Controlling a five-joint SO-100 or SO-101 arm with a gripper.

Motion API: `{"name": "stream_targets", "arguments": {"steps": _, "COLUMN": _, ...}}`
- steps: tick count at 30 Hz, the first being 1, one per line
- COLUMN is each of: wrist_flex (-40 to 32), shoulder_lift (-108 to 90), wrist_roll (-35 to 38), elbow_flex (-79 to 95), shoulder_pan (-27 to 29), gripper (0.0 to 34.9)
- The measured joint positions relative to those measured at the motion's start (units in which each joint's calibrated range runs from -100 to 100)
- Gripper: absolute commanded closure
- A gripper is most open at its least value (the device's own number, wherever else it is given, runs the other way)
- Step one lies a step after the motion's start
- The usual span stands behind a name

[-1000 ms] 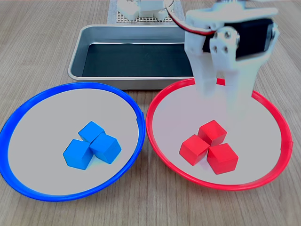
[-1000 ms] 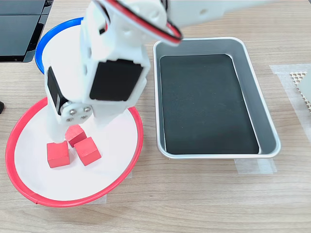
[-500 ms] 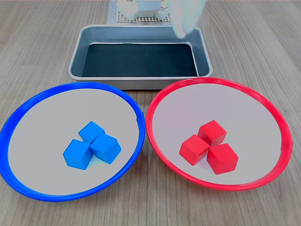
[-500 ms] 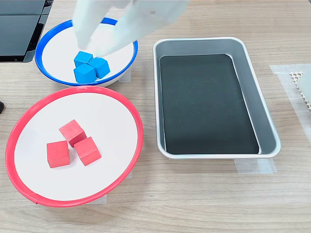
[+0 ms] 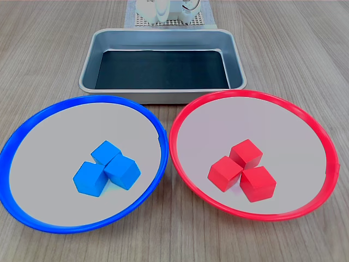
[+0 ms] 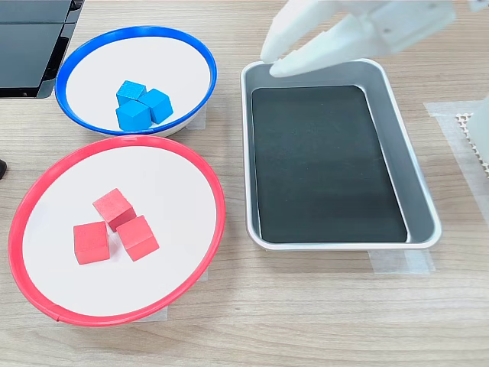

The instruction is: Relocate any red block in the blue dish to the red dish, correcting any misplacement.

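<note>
Three red blocks (image 5: 241,170) (image 6: 114,227) lie clustered in the red dish (image 5: 245,120) (image 6: 153,183), touching one another. The blue dish (image 5: 65,136) (image 6: 176,69) holds three blue cubes (image 5: 106,168) (image 6: 141,105) and no red block. In the second exterior view my white gripper (image 6: 273,64) hovers above the far left corner of the metal tray (image 6: 328,160), well away from both dishes. Its fingers stand slightly apart, open, with nothing between them. The first exterior view does not show the gripper.
The rectangular metal tray (image 5: 163,68) with a black mat stands behind the two dishes. The arm's white base (image 5: 163,8) sits on a perforated pad behind it. A dark flat object (image 6: 34,38) lies at the second exterior view's top left.
The gripper was open low over the red dish beside the red blocks a second ago. It has lifted away and swung over to the tray's corner. The blocks have not moved.
</note>
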Motion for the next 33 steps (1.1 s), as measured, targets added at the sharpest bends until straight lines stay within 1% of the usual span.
{"name": "stream_targets", "arguments": {"steps": 3, "wrist_flex": -0.08, "shoulder_lift": -4.77, "wrist_roll": -0.59, "elbow_flex": 4.17, "shoulder_pan": 0.88, "gripper": 34.6}}
{"name": "stream_targets", "arguments": {"steps": 6, "wrist_flex": 0.33, "shoulder_lift": -11.34, "wrist_roll": -1.22, "elbow_flex": 9.53, "shoulder_pan": -0.09, "gripper": 34.6}}
{"name": "stream_targets", "arguments": {"steps": 14, "wrist_flex": 3.10, "shoulder_lift": -26.77, "wrist_roll": -1.90, "elbow_flex": 21.60, "shoulder_pan": 0.71, "gripper": 34.6}}
{"name": "stream_targets", "arguments": {"steps": 18, "wrist_flex": 4.57, "shoulder_lift": -31.03, "wrist_roll": -2.30, "elbow_flex": 25.14, "shoulder_pan": 0.88, "gripper": 34.6}}
{"name": "stream_targets", "arguments": {"steps": 21, "wrist_flex": 5.55, "shoulder_lift": -33.25, "wrist_roll": -2.64, "elbow_flex": 26.77, "shoulder_pan": 0.88, "gripper": 34.6}}
{"name": "stream_targets", "arguments": {"steps": 30, "wrist_flex": 11.83, "shoulder_lift": -37.08, "wrist_roll": -3.52, "elbow_flex": 27.22, "shoulder_pan": 0.88, "gripper": 34.6}}
{"name": "stream_targets", "arguments": {"steps": 33, "wrist_flex": 12.56, "shoulder_lift": -38.19, "wrist_roll": -3.66, "elbow_flex": 28.04, "shoulder_pan": 0.88, "gripper": 34.6}}
